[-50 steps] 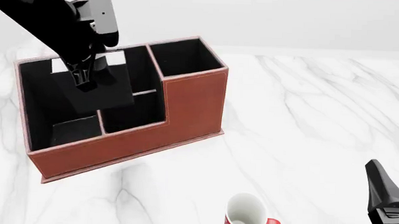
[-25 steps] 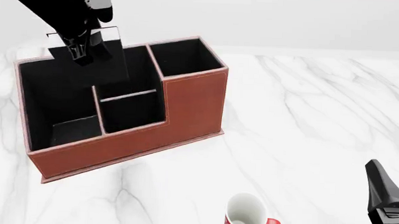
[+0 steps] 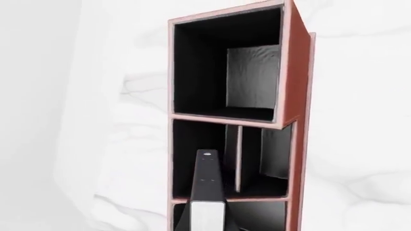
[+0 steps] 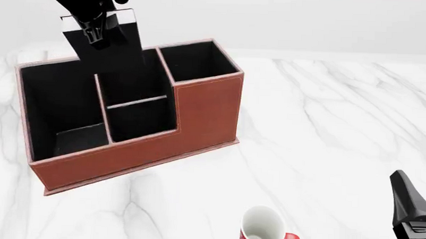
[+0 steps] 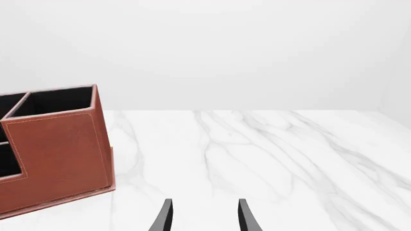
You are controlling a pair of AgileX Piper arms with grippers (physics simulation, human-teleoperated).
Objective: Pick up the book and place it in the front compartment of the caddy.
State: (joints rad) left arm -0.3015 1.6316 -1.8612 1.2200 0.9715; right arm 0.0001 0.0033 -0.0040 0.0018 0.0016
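A: Where is the book (image 4: 109, 44)?
B: Upright, clamped in the left gripper (image 4: 95, 33), above the caddy (image 4: 199, 113) and its back compartment.
A: And the right gripper (image 5: 201, 216)?
B: Fingers apart, holding nothing, low near the mug (image 4: 266, 230).

The book (image 3: 207, 192), seen edge-on, hangs above the reddish-brown caddy (image 3: 292, 91) and its black-lined pockets.

Reddish-brown caddy (image 4: 199, 116) with black lining, black book (image 4: 113, 44), red-and-white mug (image 4: 266, 233), white-veined marble table (image 4: 326, 123)
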